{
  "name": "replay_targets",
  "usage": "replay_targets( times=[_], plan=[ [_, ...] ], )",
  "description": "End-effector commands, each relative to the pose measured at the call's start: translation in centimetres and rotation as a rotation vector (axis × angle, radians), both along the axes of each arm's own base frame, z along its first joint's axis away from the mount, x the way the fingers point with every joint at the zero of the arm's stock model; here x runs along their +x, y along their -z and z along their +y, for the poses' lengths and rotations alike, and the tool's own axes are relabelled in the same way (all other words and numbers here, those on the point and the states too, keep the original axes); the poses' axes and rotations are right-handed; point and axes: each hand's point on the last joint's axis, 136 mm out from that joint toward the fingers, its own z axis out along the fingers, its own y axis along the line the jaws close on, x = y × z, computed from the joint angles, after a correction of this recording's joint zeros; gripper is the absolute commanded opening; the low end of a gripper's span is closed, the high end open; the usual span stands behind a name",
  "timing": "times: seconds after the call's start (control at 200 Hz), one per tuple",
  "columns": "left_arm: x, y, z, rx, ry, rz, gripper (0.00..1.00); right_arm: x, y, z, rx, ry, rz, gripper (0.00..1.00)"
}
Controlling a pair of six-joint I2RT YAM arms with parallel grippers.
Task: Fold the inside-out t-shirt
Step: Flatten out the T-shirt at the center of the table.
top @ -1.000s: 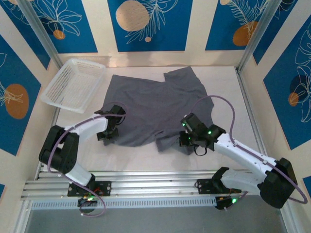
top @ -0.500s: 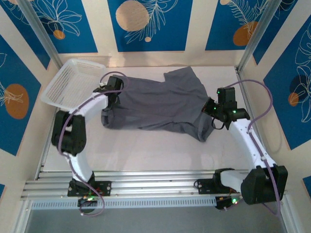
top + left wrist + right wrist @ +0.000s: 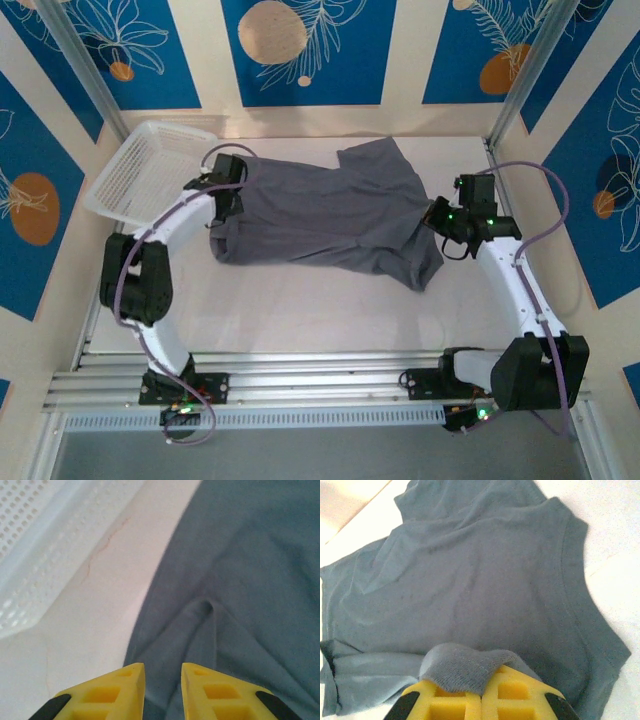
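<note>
We have carried the near edge of the inside-out t-shirt point(image 3: 330, 215) away from us and laid it over the far part. A second ago both arms were down at that near edge, with the garment spread towards the middle of the table point(image 3: 300, 310). Now it lies doubled as a wide grey band across the far half of the table. Its left end is just beside the white mesh basket point(image 3: 135, 175) in the far left corner, and its right end is near the right edge.

The left gripper point(image 3: 163, 666) sits over the band's left end. Its yellow fingers have begun to part, and a narrow gap shows between them with a ridge of cloth lying below, so we judge that side released. The right gripper point(image 3: 481, 687) is pressed together on a bunched fold of the grey cloth at the right end.

We take the first fold to be laid. The right side has yet to let go, and the lower right corner hangs out of line, so it may want smoothing before the next fold.
</note>
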Motion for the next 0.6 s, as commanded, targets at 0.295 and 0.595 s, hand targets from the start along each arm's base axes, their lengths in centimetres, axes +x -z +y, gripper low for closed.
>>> replay_targets(
  times=[0.295,0.595],
  plan=[
    [-1.0,6.7,-2.2,0.235,0.124,0.254,0.27,-0.2,-1.0,1.8,-0.012,-0.059,-0.003,0.00],
    [-0.4,8.1,-0.3,0.333,0.081,0.269,0.25,-0.4,-1.6,2.1,-0.019,-0.070,-0.015,0.00]
  ],
)
